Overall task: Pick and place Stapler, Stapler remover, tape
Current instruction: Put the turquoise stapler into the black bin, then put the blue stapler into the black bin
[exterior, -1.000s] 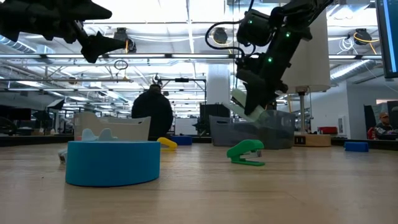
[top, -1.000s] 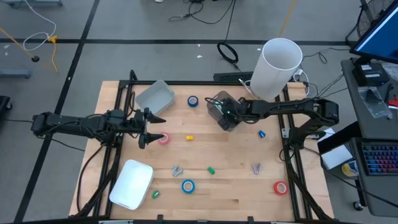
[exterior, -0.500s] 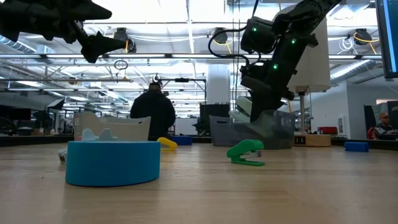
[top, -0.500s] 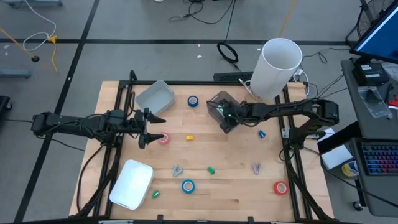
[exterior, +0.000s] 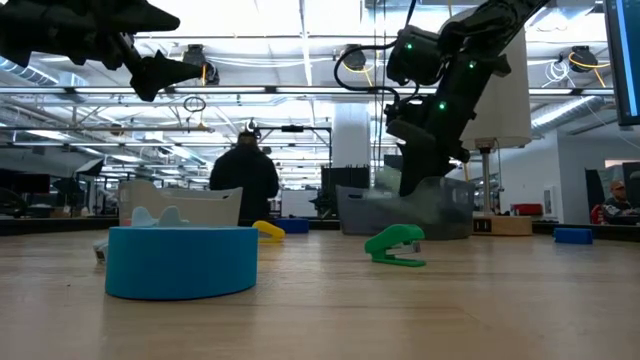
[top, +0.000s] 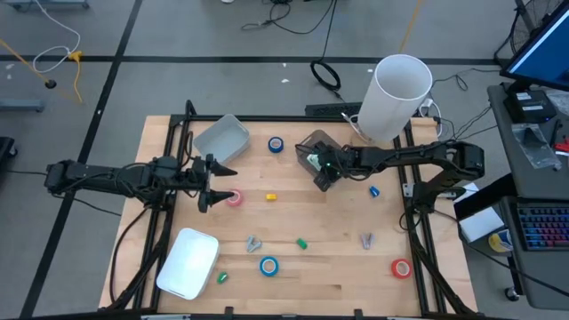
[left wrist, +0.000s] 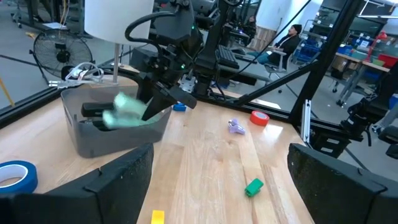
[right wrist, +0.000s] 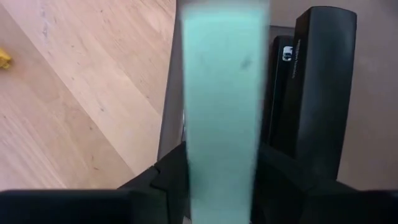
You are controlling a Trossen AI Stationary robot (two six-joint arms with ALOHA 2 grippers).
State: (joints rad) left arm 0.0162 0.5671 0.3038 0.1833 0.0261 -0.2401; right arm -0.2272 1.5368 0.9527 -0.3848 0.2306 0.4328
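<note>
Right gripper (top: 313,166) looks to be loosening on the pale-green plastic stapler (left wrist: 127,112) over the grey bin (left wrist: 93,134) near the worktop's far edge; it might snag the bin's rim and tip out.

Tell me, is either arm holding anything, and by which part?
Left pincer: nothing. Right pincer: a pale green object shows right at it, over the grey bin; gripped or dropping, cannot tell.

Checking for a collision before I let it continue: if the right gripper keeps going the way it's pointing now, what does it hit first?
Probably the grey bin just beneath the right gripper; depth is uncertain.
</note>
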